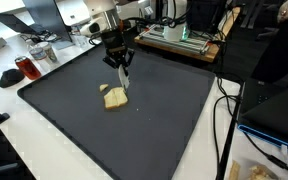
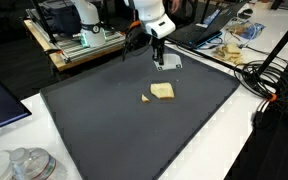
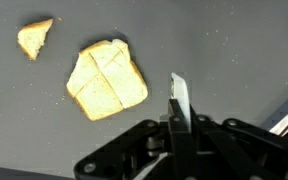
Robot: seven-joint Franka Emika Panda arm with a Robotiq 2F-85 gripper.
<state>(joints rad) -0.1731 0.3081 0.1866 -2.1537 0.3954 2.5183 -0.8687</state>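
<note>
In the wrist view, the one claw (image 3: 181, 128) comes in from the lower edge. Its fingers are pressed narrow on a single thin pale blade (image 3: 179, 98), whose flat tip sticks out beyond them over the dark mat (image 3: 234, 50). Just past the blade and a little to one side lies one bread slice (image 3: 106, 80). It is toasted yellow, marked by crossing cut lines, and lies flat without touching the blade. Farther on, near the upper corner of that view, sits one small bread piece (image 3: 34, 37), a wedge lying apart from the slice.

In both exterior views the claw (image 1: 120, 62) (image 2: 158, 48) hangs above the mat (image 1: 164, 110) (image 2: 104, 130) with the blade (image 1: 124, 76) (image 2: 167, 62) pointing down. The slice (image 1: 115, 97) (image 2: 162, 91) and the small piece (image 1: 105, 88) (image 2: 145, 98) lie near the mat's middle, close together. The mat covers most of a white worktop (image 1: 14, 130) (image 2: 234, 140). Beyond the mat's far corner in an exterior view stands one red container (image 1: 26, 68).
</note>
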